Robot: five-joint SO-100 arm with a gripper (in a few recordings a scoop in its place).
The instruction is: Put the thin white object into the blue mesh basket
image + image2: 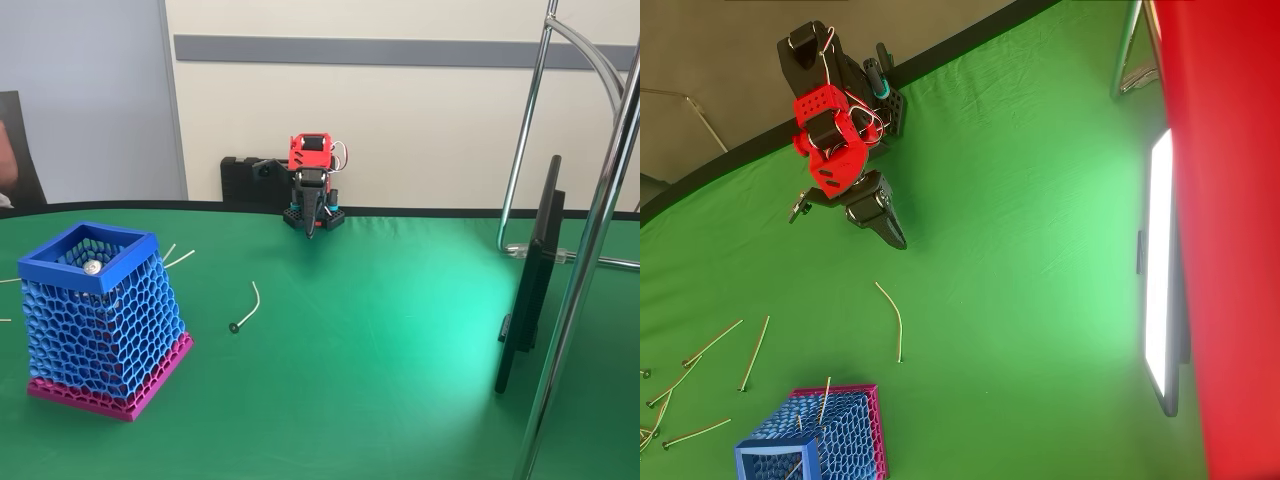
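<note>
While folded back by its base, the pincer (898, 240) together and empty, well apart from the thin white object (894, 318).

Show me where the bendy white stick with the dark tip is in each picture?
Fixed view: the thin white object lies on the green table, right of the blue mesh basket.
Overhead view: it lies mid-table, above the basket.
Shared landmark: the basket.
</note>
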